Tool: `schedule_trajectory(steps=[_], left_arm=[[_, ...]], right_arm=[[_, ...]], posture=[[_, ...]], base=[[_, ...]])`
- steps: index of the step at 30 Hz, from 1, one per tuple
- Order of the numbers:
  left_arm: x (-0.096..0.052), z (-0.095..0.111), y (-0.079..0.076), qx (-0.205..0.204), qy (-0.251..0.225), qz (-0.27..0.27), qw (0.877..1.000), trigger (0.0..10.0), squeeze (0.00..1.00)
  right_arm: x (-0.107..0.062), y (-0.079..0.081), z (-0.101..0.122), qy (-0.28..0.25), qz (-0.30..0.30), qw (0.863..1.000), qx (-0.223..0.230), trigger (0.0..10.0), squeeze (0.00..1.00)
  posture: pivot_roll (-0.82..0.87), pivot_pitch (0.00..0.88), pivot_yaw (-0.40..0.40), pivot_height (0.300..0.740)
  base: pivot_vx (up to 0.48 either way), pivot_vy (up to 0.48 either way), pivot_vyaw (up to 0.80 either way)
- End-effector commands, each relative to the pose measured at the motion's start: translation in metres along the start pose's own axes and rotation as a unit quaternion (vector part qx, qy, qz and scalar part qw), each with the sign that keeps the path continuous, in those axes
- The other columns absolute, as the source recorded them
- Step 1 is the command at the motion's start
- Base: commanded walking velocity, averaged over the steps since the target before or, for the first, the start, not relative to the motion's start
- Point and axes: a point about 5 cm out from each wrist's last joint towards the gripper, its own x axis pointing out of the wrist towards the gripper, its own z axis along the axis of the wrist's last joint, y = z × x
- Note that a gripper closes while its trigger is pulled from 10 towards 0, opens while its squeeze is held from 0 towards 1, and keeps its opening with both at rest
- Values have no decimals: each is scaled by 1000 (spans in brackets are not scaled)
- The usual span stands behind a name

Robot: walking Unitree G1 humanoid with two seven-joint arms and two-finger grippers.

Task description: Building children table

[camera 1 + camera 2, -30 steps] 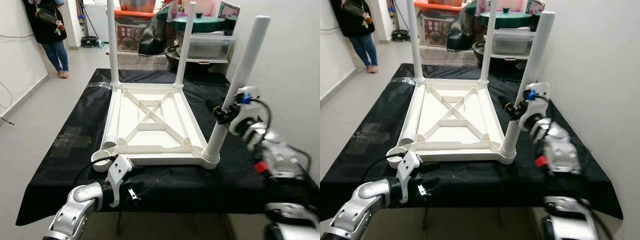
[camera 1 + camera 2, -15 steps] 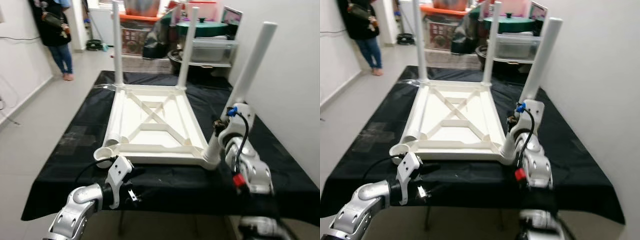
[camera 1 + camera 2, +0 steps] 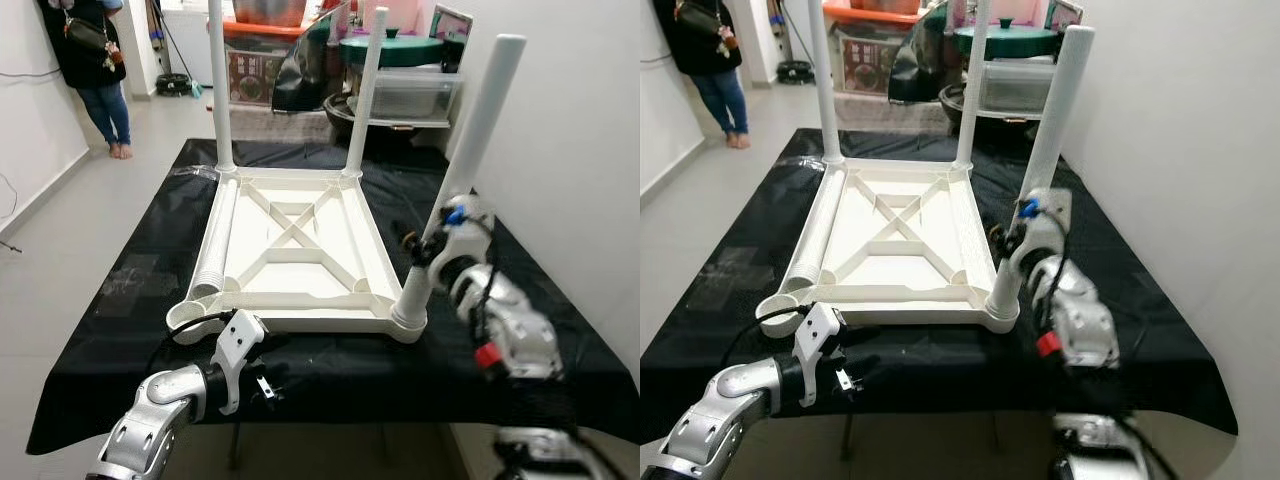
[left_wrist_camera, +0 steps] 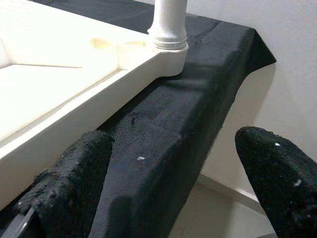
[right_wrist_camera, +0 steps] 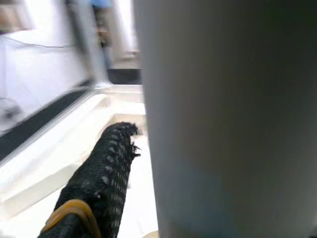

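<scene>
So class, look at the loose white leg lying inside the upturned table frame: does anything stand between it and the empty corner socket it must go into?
Nothing visible does. The loose leg lies along the table frame's left rail, its near end right beside the empty corner socket. The left gripper hovers open just below that corner, off the frame.

Bare black tabletop (image 3: 520,290) lies open along the near edge and both sides of the upturned white table (image 3: 300,250), whose three upright legs (image 3: 470,150) fence its corners.

Smooth white plastic table (image 3: 300,250), matt black cloth (image 3: 520,360).
</scene>
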Motion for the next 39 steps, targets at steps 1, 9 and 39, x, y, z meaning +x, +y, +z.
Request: schedule_trajectory(steps=[1,9,39], left_arm=[[0,-3,-1,-2,4,-1,1000,10000,0],[-3,-5,-1,-2,5,3,1000,10000,0],[-3,-4,2,2,8,5,1000,10000,0]], right_arm=[[-11,11,-4,13,144,989,-26,10000,0],[-10,-12,-32,99,83,991,-32,0,0],[-11,5,-4,33,141,988,-52,10000,0]], posture=[[38,0,-104,740],[45,0,-105,740],[43,0,-104,740]], base=[[0,0,0],[0,0,0],[0,0,0]])
